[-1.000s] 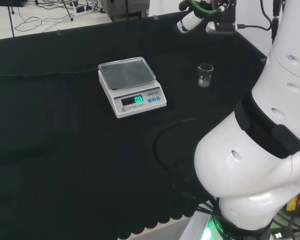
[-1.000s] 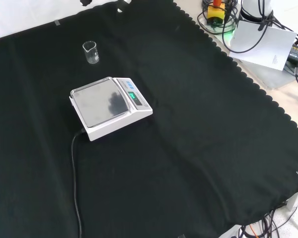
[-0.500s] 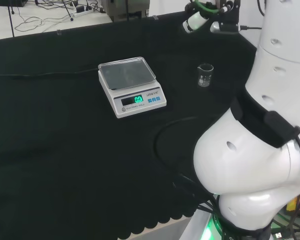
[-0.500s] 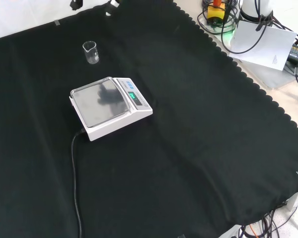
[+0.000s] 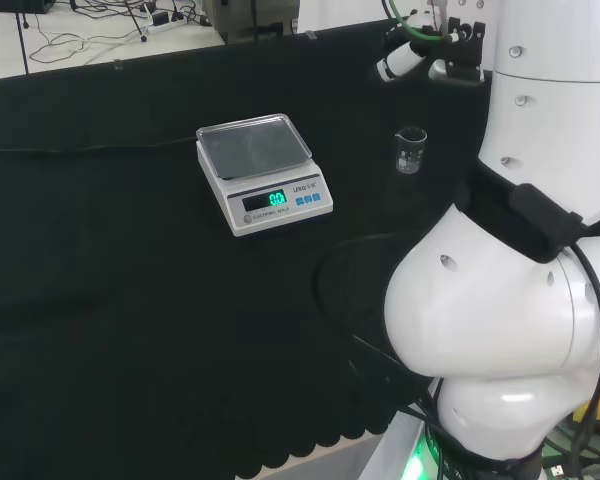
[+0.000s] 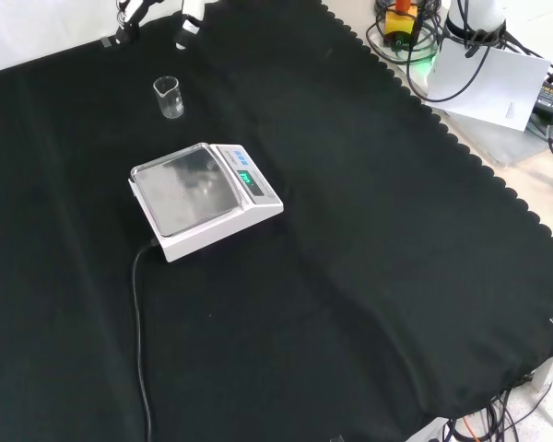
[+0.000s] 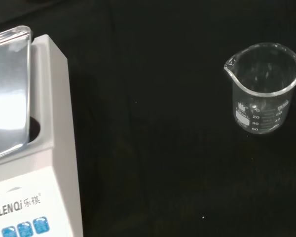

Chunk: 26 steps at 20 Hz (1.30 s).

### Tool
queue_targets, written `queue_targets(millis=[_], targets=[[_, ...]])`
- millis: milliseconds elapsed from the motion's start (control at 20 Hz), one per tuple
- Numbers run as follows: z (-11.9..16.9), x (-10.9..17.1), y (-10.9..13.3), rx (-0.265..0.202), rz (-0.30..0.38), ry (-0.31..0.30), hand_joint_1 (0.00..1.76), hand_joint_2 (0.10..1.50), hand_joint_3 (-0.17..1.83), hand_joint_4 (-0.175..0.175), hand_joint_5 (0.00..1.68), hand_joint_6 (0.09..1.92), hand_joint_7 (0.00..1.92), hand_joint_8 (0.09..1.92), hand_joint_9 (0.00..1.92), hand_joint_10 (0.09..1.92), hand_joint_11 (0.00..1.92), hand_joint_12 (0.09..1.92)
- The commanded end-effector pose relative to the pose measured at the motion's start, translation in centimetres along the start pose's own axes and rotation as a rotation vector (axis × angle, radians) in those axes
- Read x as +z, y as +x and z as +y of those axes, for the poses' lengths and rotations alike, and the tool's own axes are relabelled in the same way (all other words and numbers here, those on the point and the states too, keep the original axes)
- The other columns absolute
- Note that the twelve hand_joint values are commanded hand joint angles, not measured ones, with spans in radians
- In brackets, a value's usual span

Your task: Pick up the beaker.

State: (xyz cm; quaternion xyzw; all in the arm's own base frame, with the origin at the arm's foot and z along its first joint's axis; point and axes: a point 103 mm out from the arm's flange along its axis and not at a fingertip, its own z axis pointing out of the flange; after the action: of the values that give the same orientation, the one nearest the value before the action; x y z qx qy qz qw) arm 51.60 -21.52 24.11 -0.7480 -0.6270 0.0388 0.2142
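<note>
A white scale (image 5: 264,172) with a steel pan rests on black cloth (image 6: 369,276).

One clear glass beaker (image 7: 263,89) and one white scale (image 6: 203,198) on black cloth (image 6: 369,276)

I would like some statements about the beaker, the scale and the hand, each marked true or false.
1. The beaker stands upright on the black cloth. True.
2. The beaker sits on the pan of the scale. False: it stands on the cloth, apart from the scale.
3. The hand holds the beaker. False: the hand is above the cloth, clear of it.
4. The beaker looks empty. True.
5. A cable runs from the scale. True.
</note>
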Motion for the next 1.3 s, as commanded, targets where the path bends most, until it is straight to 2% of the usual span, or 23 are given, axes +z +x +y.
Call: queue_targets(millis=[50,500,800,1300], targets=[[0.9,1.6,-1.0,-0.015,0.049,0.022,0.64,0.74,0.47,0.059,0.3,0.09,0.29,0.59,0.36,0.74,0.0,1.37],[1.5,4.2,-1.8,0.013,0.063,0.067,0.65,0.74,0.46,0.057,0.31,0.09,0.29,0.59,0.36,0.74,0.0,1.37],[2.0,5.3,-2.2,0.043,0.026,0.07,0.65,0.74,0.46,0.055,0.32,0.09,0.29,0.59,0.36,0.74,0.0,1.37],[3.2,7.1,-2.9,0.071,0.018,0.112,0.66,0.74,0.46,0.049,0.34,0.09,0.3,0.6,0.36,0.75,0.0,1.38]])
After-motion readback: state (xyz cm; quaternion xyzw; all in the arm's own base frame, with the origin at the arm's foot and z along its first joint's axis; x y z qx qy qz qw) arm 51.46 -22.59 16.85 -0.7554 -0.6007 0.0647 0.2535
